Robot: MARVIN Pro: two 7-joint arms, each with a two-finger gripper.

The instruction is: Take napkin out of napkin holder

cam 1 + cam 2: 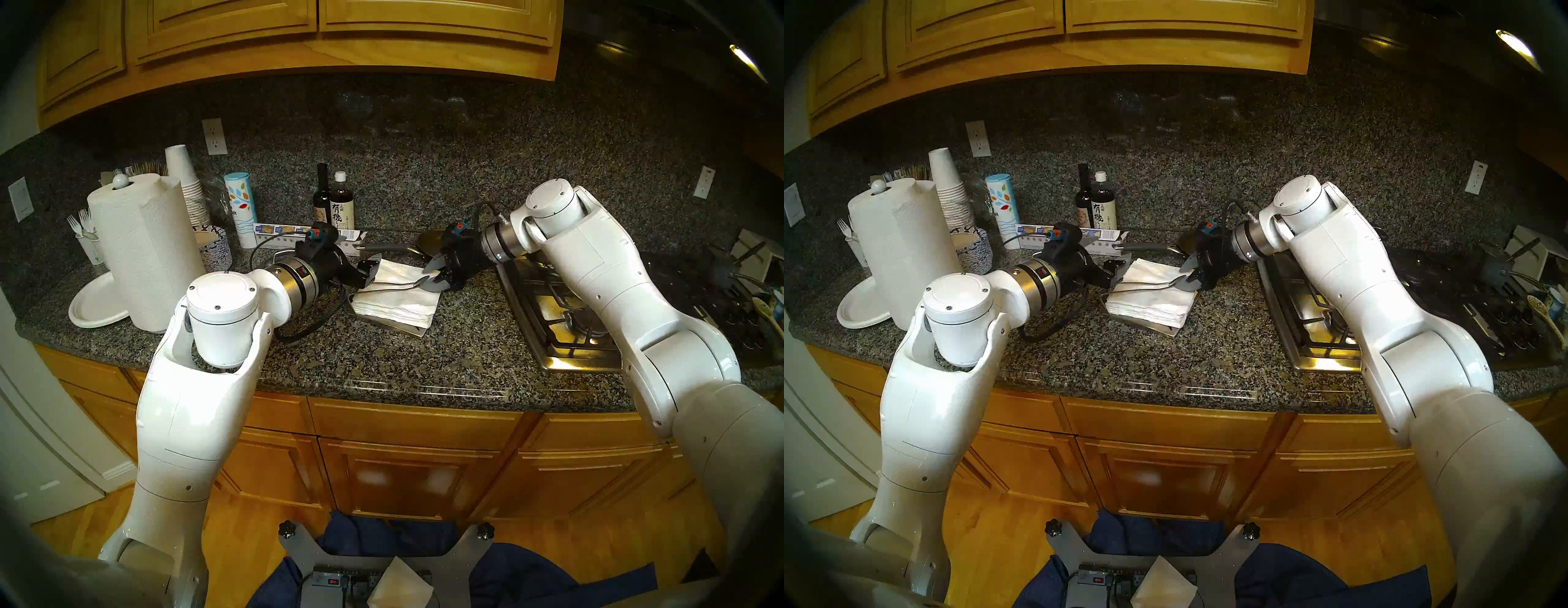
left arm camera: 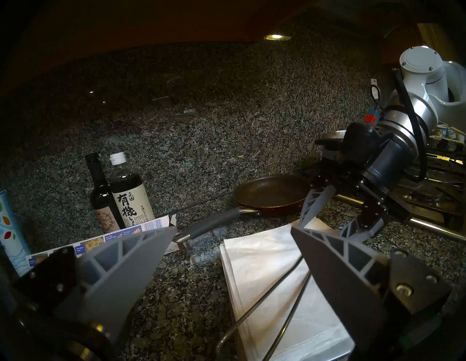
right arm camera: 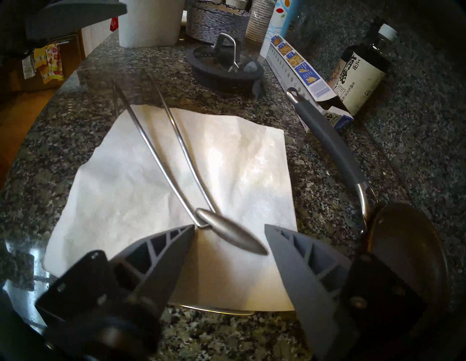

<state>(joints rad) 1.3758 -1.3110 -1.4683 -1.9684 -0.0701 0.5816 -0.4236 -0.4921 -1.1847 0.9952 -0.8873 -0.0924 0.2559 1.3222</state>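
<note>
Bare speckled granite counter (image 1: 382, 361) in front of the white paper napkin stack (image 1: 396, 303) is free for approach. Thin steel wire arm w/ spoon-shaped tip (image 3: 230, 235) lies across stack top, blocking lift. Behind: grey-handled dark frying pan (image 2: 271, 195), long blue-white cardboard box (image 3: 305, 83). Steel gas stove (image 1: 564, 322) hems the right; tall white paper towel roll (image 1: 146, 250) far left.

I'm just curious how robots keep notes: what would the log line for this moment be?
left gripper: open, beside stack | right gripper: open around wire arm's tip | napkin: on stack in napkin holder, not yet removed
</note>
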